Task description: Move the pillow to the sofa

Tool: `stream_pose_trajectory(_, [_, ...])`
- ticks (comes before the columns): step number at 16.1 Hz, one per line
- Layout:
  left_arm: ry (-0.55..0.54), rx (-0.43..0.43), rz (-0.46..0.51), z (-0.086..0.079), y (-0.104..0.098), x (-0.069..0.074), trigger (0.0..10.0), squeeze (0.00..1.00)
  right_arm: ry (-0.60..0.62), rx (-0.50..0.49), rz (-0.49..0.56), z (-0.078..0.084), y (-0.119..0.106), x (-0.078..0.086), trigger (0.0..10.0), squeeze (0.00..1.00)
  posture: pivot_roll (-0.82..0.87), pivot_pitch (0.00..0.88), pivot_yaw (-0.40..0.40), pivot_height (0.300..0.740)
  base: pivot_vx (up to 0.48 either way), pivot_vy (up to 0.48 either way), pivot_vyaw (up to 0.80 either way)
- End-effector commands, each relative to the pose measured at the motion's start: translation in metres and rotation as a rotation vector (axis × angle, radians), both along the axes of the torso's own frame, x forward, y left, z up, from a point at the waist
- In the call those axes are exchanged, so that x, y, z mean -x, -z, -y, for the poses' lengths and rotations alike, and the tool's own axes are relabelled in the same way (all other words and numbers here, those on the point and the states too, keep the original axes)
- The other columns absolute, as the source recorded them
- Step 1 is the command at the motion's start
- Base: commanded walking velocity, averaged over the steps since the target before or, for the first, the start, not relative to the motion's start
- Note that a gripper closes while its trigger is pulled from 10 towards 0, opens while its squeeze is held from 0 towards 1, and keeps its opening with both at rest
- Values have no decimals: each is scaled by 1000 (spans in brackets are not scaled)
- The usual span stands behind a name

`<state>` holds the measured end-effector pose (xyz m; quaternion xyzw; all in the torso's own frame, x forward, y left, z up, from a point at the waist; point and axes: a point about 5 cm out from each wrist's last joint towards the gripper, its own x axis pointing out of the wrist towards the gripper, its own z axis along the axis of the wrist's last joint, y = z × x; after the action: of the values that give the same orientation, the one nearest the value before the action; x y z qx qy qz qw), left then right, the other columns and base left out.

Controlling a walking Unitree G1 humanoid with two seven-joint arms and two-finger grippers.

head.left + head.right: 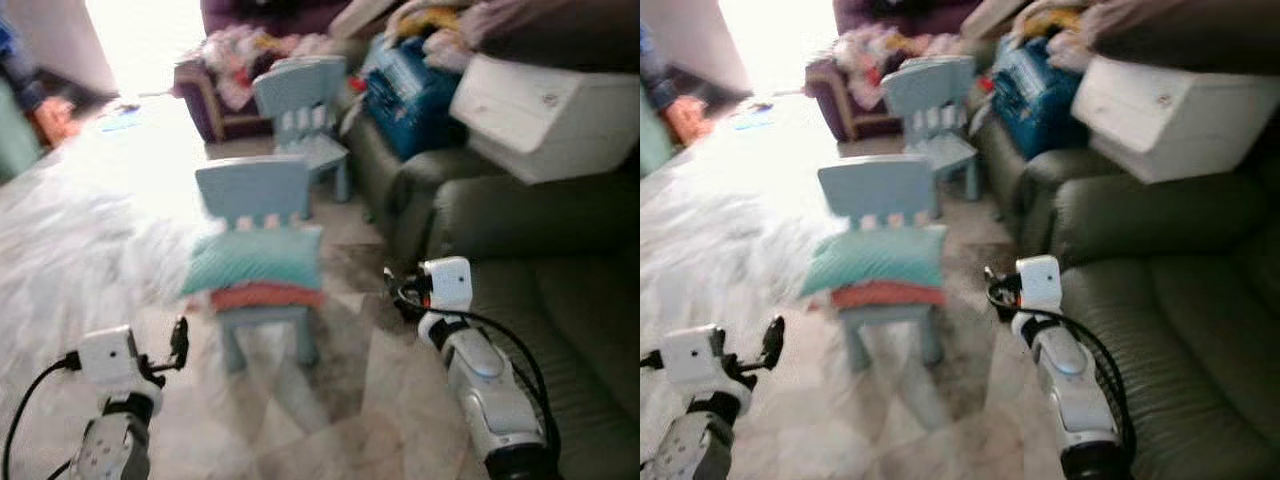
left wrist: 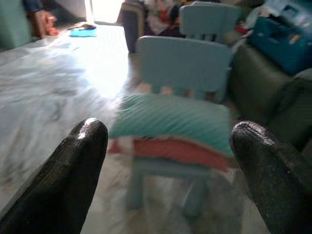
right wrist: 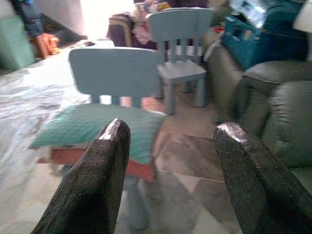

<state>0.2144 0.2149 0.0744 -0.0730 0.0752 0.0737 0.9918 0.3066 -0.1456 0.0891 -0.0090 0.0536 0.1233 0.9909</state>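
A teal pillow (image 1: 255, 257) lay on a small blue chair (image 1: 258, 190) over pale marble floor (image 1: 90, 240) beside the green sofa (image 1: 560, 300), with the left gripper (image 2: 168, 170) and right gripper (image 3: 170, 170) both spread apart.

- Marble floor (image 1: 90, 250) lies open on the robot's left, up to the bright doorway.
- Small blue chair (image 1: 262, 255) stands dead ahead; teal pillow (image 1: 255, 255) stacked on a red cushion (image 1: 268, 296) covers its seat.
- Second blue chair (image 1: 305, 115) stands behind it, close against the green sofa (image 1: 520, 250).
- Floor strip between near chair and sofa is narrow.
- White bin (image 1: 545, 110) and blue basket (image 1: 410, 90) crowd the sofa's far end; near cushion is bare.
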Motion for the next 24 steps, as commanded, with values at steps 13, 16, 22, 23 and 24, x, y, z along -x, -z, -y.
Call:
stream_pose_trajectory(13, [-63,30,-28,-1,1,-3,10000,0,-4,-7,1,0,-2,0,10000,0,-84,7,46,740,63,205,0])
stream_pose_trajectory(16, [-63,27,-27,-2,1,-4,10000,0,-3,-9,1,-1,-2,0,10000,0,-83,7,49,740,0,480,0])
stream_pose_trajectory(22, [-42,22,-48,2,3,-3,10000,0,12,-16,-5,0,3,2,10000,0,-76,0,88,740,0,480,0])
stream_pose_trajectory(23, [-40,18,-53,1,4,-3,10000,0,14,-17,-5,-1,4,2,10000,0,-75,0,95,740,0,480,0])
stream_pose_trajectory(24, [-40,18,-52,0,4,-3,10000,0,14,-18,-5,-1,4,3,10000,0,-74,0,97,740,0,480,0])
